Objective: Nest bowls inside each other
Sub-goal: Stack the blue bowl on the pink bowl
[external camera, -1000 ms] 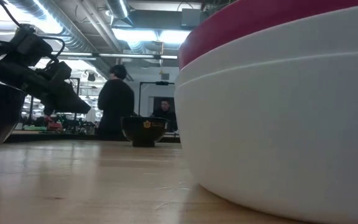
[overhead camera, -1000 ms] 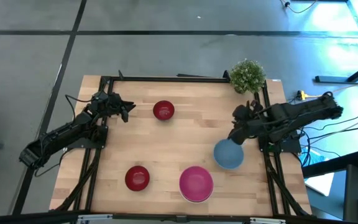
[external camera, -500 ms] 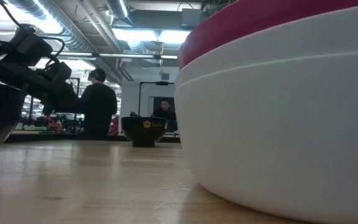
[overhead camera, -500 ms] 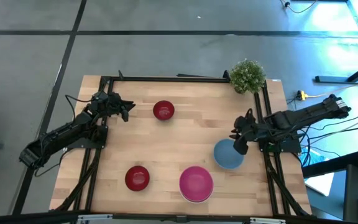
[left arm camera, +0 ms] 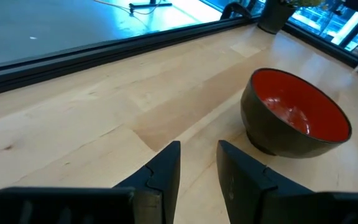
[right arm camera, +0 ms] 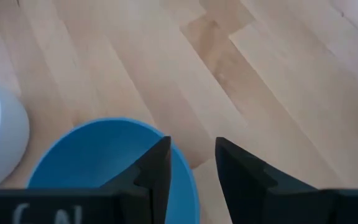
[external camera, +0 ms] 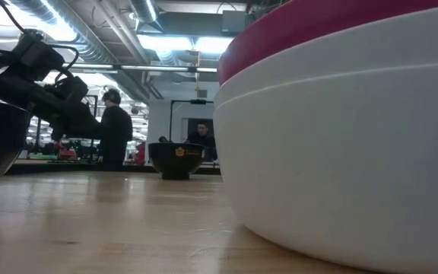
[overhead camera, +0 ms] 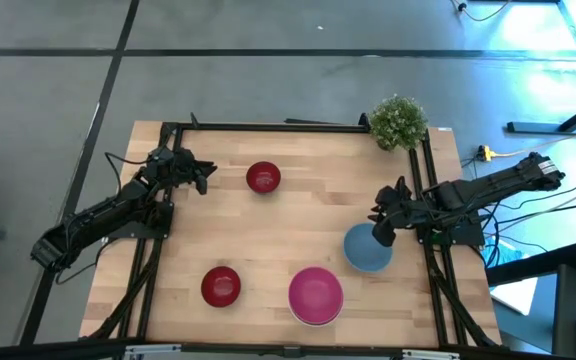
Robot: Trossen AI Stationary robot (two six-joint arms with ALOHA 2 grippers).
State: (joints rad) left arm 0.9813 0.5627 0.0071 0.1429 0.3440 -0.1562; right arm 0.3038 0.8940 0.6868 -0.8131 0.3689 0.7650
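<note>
High view: the right arm reaches in from the desk's (overhead camera: 298,190) right edge, its right tool (overhead camera: 383,232) above the far rim of the blue bowl (overhead camera: 368,250). The left arm lies folded at the left edge, its left tool (overhead camera: 205,176) pointing at the far red bowl (overhead camera: 263,178), apart from it. All bowls sit mouth up; a near red bowl (overhead camera: 220,286) lies front left, the pink bowl (overhead camera: 315,295) front centre.

Low view: the pink bowl (external camera: 318,23) shows a white outside (external camera: 341,152).

Left wrist view: the left tool (left arm camera: 197,163) stands open, empty, with the red bowl (left arm camera: 297,115) just beyond.

Right wrist view: the right tool (right arm camera: 191,162) has its fingers parted; the blue bowl's (right arm camera: 104,155) rim is well below them, and it is not gripped.
</note>
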